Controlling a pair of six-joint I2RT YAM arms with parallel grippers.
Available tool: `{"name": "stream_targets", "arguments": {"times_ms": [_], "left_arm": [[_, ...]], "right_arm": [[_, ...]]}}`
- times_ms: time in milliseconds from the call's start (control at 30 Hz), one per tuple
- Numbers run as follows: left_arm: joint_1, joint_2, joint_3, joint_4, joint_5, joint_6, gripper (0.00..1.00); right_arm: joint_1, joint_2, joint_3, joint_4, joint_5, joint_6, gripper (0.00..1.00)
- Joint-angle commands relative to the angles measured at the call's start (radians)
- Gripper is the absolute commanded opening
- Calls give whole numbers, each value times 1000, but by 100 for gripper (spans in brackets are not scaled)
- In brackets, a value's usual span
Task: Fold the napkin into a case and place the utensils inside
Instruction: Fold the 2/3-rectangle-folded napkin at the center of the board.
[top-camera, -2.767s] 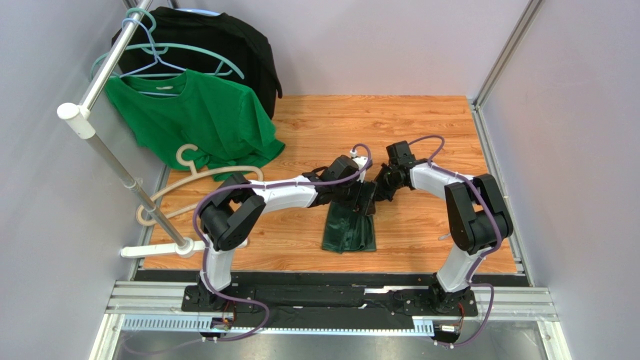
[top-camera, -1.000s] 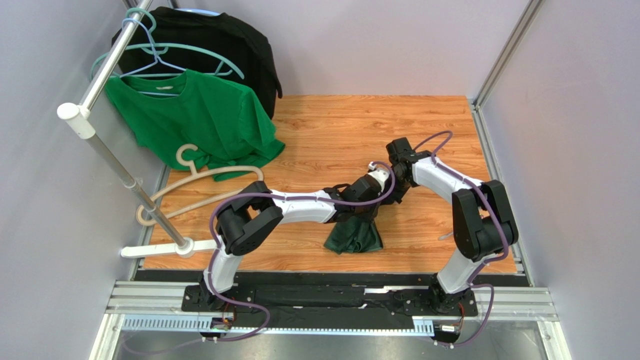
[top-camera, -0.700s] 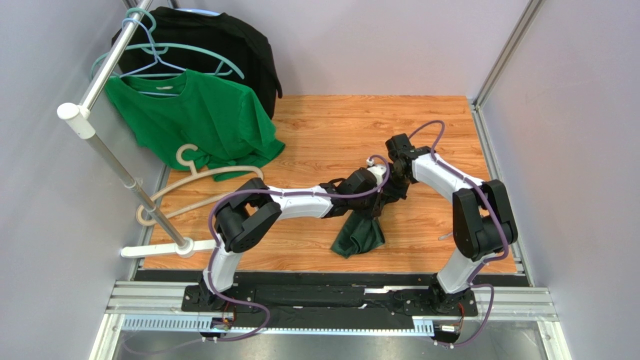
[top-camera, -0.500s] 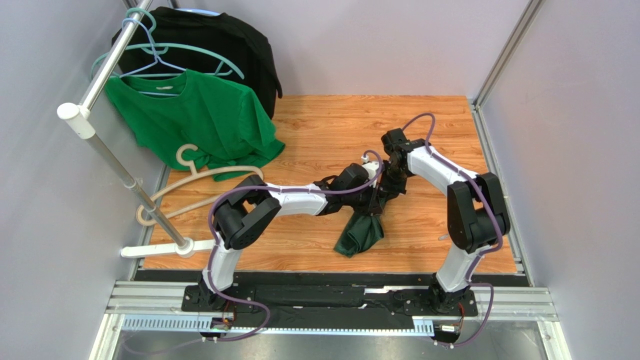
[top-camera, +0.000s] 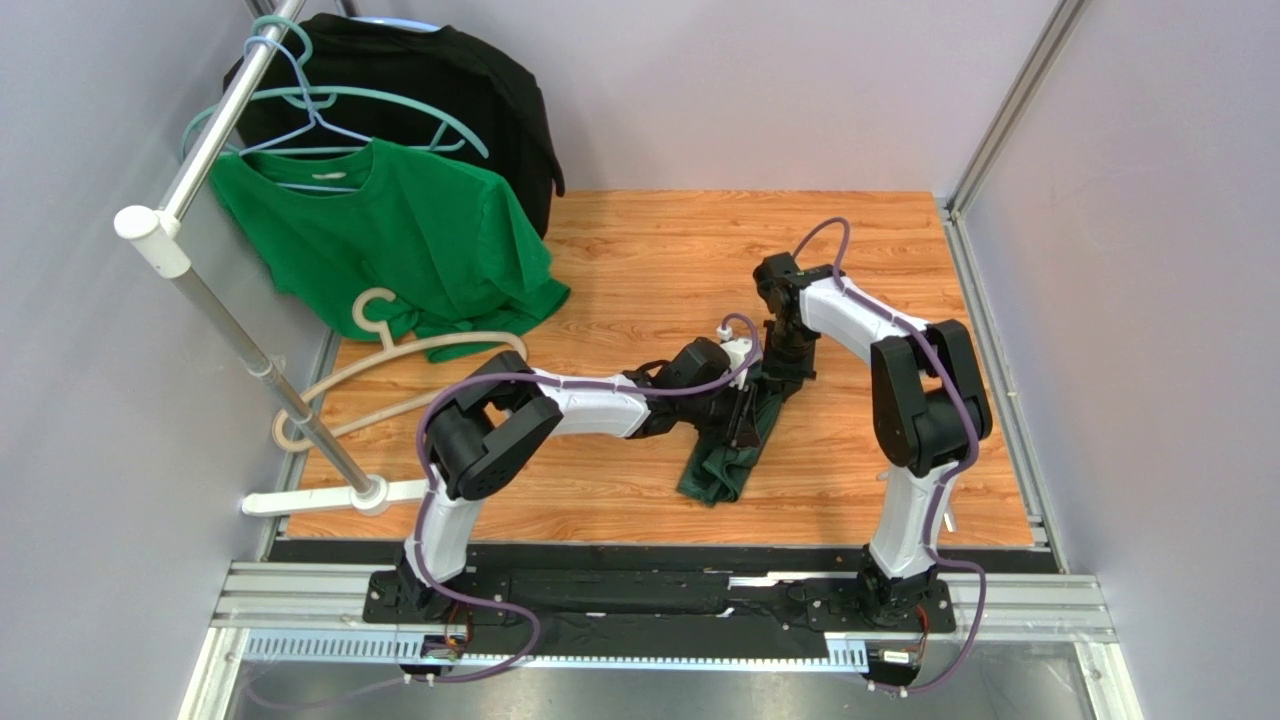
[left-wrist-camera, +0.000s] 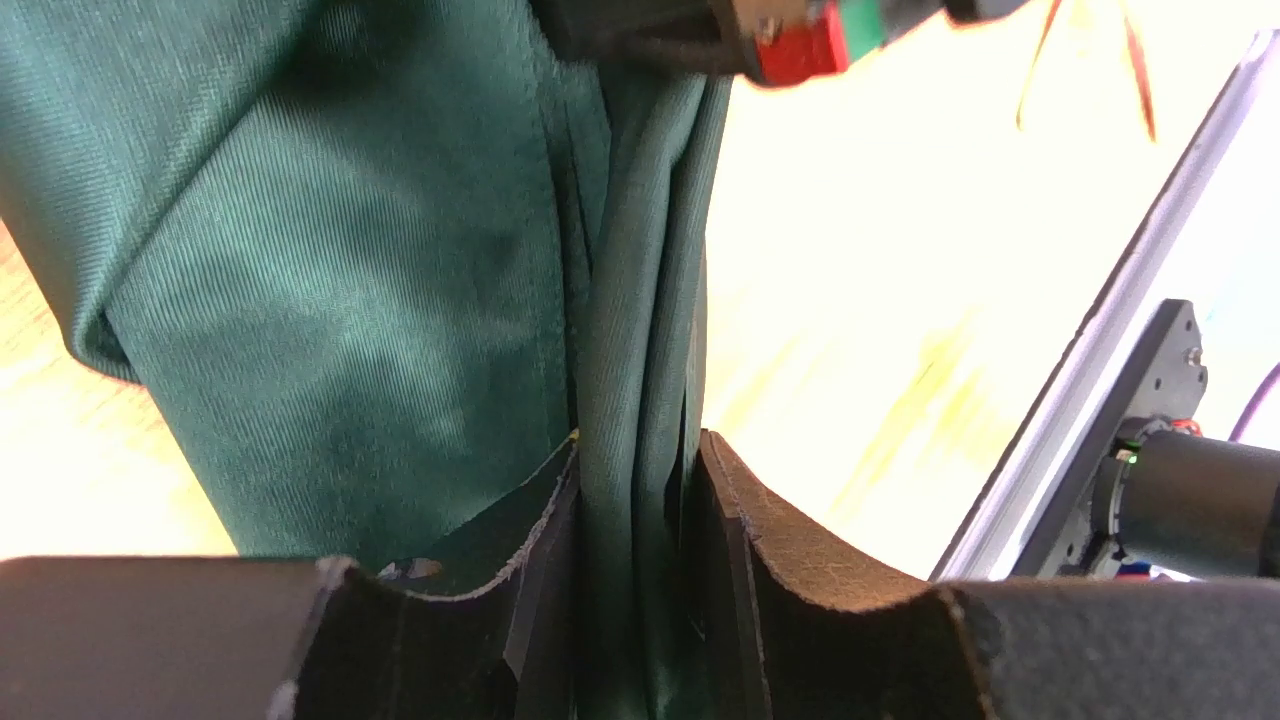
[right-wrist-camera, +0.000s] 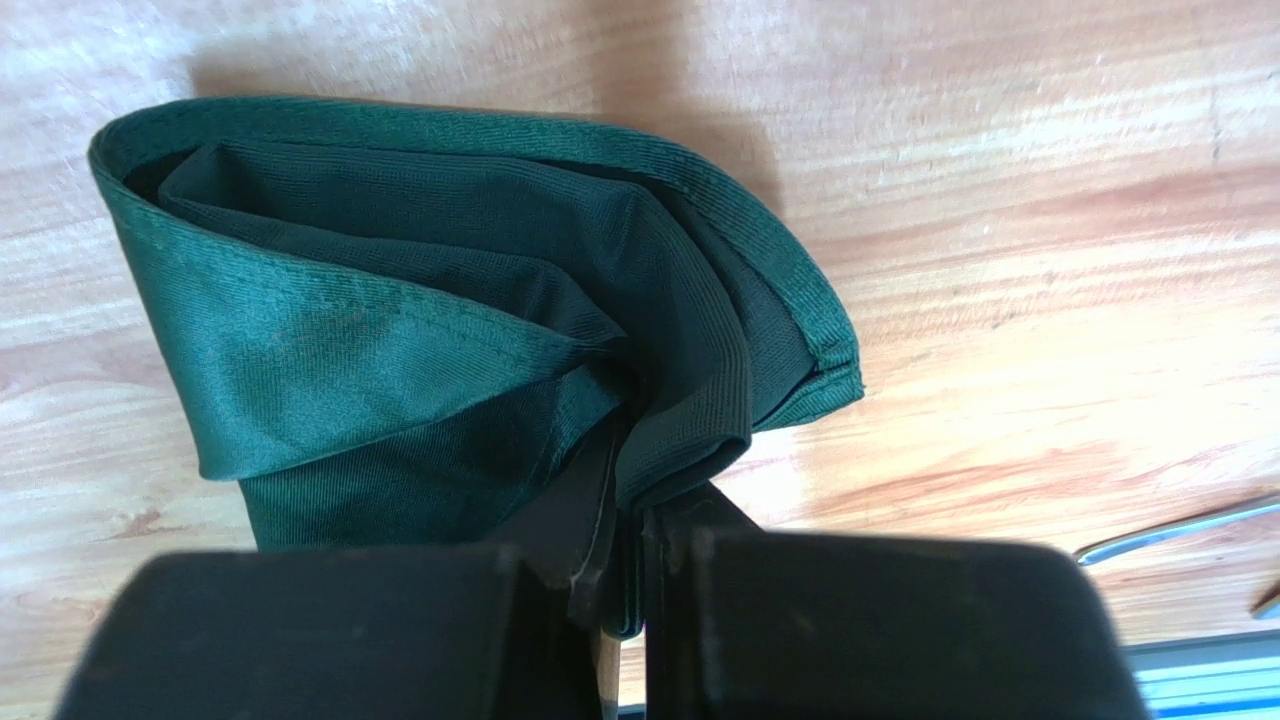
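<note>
Now the left jaws are pinching bunched folds of the napkin, the right jaws clamping its folded edge tightly; overhead, both grips are lying hidden.

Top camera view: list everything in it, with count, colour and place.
napkin: one, dark green, folded, table centre
T-shirt: one, bright green, hanging from the rail, left
garment: one, black, behind the T-shirt
teal hangers: two, on the rail
beige hangers: seemingly two, lying on the table, left
rail: one, silver, far left
table: one, wood-brown
left gripper: black, jaws astride a napkin fold
right gripper: black, jaws shut on the napkin's edge
</note>
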Motion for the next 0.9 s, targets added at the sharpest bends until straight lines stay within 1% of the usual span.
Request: {"name": "stream_targets", "arguments": {"times_ms": [0, 67, 100, 133, 267, 333, 367, 433, 467, 533, 633, 667, 767, 867], "left_arm": [[-11, -63, 16, -82, -15, 31, 39], [-13, -83, 8, -97, -18, 30, 38], [-14, -91, 5, -102, -18, 28, 34], [-16, -102, 1, -103, -18, 28, 33], [-14, -152, -3, -137, -7, 12, 32], [-16, -171, -25, -137, -6, -2, 27], [-16, -172, -35, -137, -13, -11, 21], [-14, -160, -41, -137, -15, -16, 14], [-14, -154, -45, -163, -21, -18, 7], [-13, -142, -65, -151, -15, -25, 1], [-16, -148, -99, -113, -36, -37, 0], [-16, -151, -105, -111, -47, -36, 0], [-16, -169, -138, -94, -81, -34, 0], [-16, -186, -185, -42, -101, -51, 0]], "right_arm": [[-3, 14, 68, -23, 63, -32, 0], [-2, 22, 74, -29, 85, -41, 0], [-3, 25, 79, -36, 94, -44, 0], [-2, 26, 77, -36, 102, -49, 0], [-2, 20, 68, -22, 94, -52, 0], [-2, 19, 69, -19, 91, -61, 2], [-2, 16, 71, -17, 88, -64, 4], [-2, 11, 80, -14, 77, -72, 6], [-2, 10, 83, -13, 71, -75, 9], [-2, 5, 89, -8, 47, -81, 11], [-2, -3, 100, -5, 40, -81, 19], [-2, -6, 106, -5, 43, -83, 23], [-3, -17, 111, 0, 36, -81, 28], [3, -21, 119, 9, 19, -78, 28]]}}
